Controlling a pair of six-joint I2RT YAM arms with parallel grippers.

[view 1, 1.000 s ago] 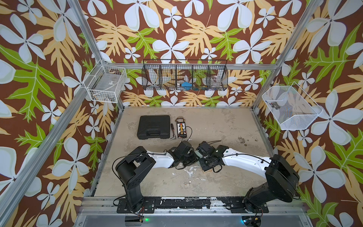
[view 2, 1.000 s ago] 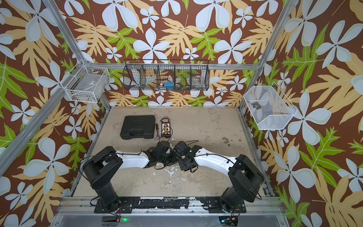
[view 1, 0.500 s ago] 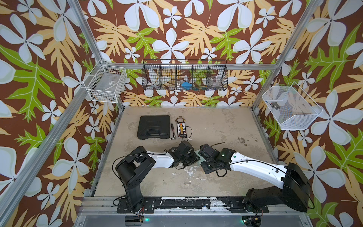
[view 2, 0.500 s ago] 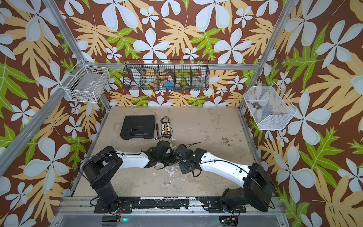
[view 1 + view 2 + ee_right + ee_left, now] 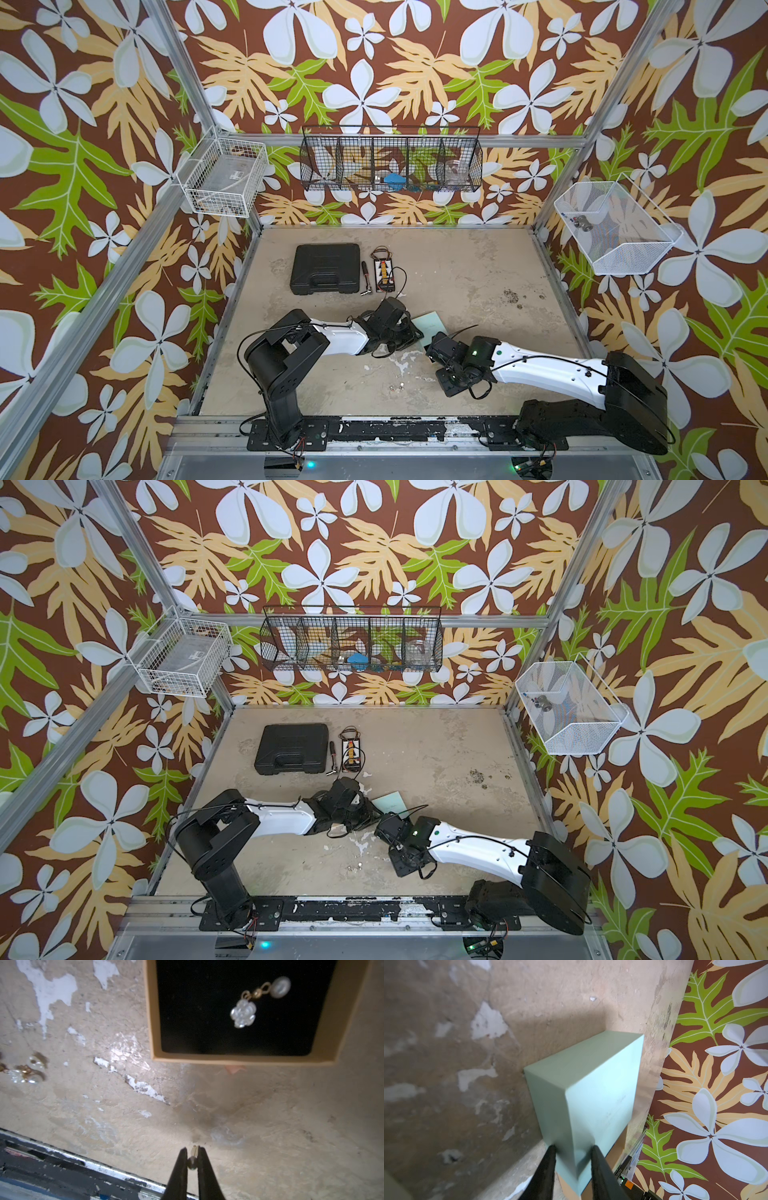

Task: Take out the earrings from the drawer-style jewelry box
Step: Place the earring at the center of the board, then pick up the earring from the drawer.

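The jewelry box (image 5: 600,1088) is mint green and stands on the table; my left gripper (image 5: 573,1151) is shut on its near corner. In both top views only its top (image 5: 428,326) (image 5: 388,802) shows between the two wrists. Its tan drawer (image 5: 241,1059) is pulled out, and on the black lining lies a flower-and-pearl earring (image 5: 243,1013). My right gripper (image 5: 192,1154) is shut on a tiny bead earring (image 5: 192,1162) above bare table in front of the drawer. More earrings (image 5: 25,1072) (image 5: 397,387) lie on the table left of it.
A black case (image 5: 325,269), a pen-like tool (image 5: 365,278) and a small wired board (image 5: 385,274) lie at the back left. Wire baskets (image 5: 390,164) hang on the walls. The black front rail (image 5: 62,1167) runs close to my right gripper.
My right arm has drawn back from the box toward the front right, uncovering the box's top. The left arm has stayed put.
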